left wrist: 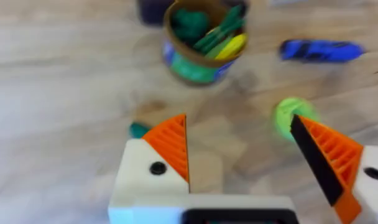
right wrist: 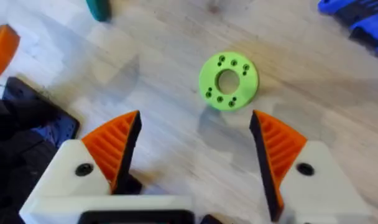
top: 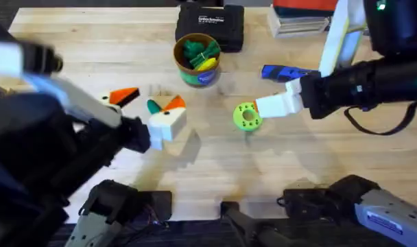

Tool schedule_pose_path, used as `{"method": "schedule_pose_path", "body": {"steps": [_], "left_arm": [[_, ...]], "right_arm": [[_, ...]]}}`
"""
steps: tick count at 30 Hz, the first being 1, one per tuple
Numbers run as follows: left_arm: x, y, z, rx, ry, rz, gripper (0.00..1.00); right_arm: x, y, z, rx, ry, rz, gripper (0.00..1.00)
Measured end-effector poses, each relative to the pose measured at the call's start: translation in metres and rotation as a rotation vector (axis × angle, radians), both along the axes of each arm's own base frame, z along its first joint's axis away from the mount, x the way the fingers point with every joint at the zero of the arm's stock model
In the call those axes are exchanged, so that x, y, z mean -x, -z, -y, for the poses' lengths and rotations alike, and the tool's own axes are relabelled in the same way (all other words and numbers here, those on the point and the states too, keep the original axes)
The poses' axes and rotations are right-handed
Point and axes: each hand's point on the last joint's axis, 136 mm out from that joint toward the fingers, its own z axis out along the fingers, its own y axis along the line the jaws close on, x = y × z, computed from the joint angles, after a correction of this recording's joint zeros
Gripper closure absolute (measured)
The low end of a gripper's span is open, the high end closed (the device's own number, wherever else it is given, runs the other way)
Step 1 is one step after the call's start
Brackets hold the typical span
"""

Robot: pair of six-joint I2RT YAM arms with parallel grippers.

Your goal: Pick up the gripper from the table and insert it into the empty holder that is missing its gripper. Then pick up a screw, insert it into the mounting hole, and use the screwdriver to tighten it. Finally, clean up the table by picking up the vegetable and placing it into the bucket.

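Right wrist: right gripper [right wrist: 195, 146] wide, empty.

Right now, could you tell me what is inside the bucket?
The bucket holds bright green pieces and a yellow piece, poking above the rim. Anything beneath them, and the bottom, is covered. The dark teal vegetable lies on the table, outside it.

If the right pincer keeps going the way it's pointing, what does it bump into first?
Probably the green ring. The right pincer is open and the ring lies just ahead between its fingers, flat on the table. Its height above the wood is unclear, so it might pass over.
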Motion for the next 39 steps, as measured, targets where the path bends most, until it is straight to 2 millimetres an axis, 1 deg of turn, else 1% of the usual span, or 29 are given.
{"method": "schedule_pose_path", "body": {"steps": [4,8,11,13,16,19,23,31,34,35,36,37,38,39], "left_arm": [[-0.006,0.018,-0.017,-0.141,-0.094,-0.275,0.014],[-0.025,0.041,-0.025,-0.207,-0.179,-0.477,0.015],[-0.037,0.058,-0.03,-0.193,-0.254,-0.597,0.015],[-0.045,0.066,-0.032,-0.169,-0.307,-0.65,0.015],[-0.059,0.075,-0.031,-0.065,-0.407,-0.703,0.015],[-0.063,0.086,-0.029,0.007,-0.489,-0.766,0.015],[-0.064,0.104,-0.027,0.045,-0.567,-0.855,0.015],[-0.06,0.148,-0.031,0.054,-0.75,-1.026,0.015],[-0.059,0.16,-0.032,0.046,-0.787,-1.061,0.011],[-0.059,0.163,-0.032,0.045,-0.797,-1.071,0.035],[-0.06,0.166,-0.033,0.043,-0.803,-1.074,0.094],[-0.061,0.167,-0.033,0.046,-0.81,-1.075,0.177],[-0.062,0.168,-0.033,0.047,-0.814,-1.073,0.292],[-0.063,0.168,-0.033,0.051,-0.816,-1.069,0.45]], "right_arm": [[-0.004,-0.003,-0.001,-0.003,0.003,0.021,0.008],[-0.005,-0.003,0.0,0.001,0.007,0.026,0.008],[-0.006,-0.003,0.0,0.002,0.007,0.026,0.008],[-0.005,-0.002,0.001,0.005,0.009,0.026,0.008],[-0.005,-0.002,0.001,0.006,0.009,0.025,0.008],[-0.006,-0.002,0.001,0.008,0.01,0.026,0.008],[-0.006,-0.002,0.001,0.008,0.01,0.026,0.009],[-0.006,-0.002,0.001,0.008,0.011,0.026,0.008],[-0.006,-0.002,0.001,0.008,0.01,0.026,0.008],[-0.006,-0.002,0.001,0.008,0.01,0.026,0.008],[-0.006,-0.002,0.001,0.008,0.01,0.026,0.008],[-0.006,-0.002,0.001,0.008,0.011,0.026,0.008],[-0.006,-0.002,0.001,0.009,0.011,0.026,0.008],[-0.006,-0.002,0.002,0.012,0.013,0.028,0.008]]}}
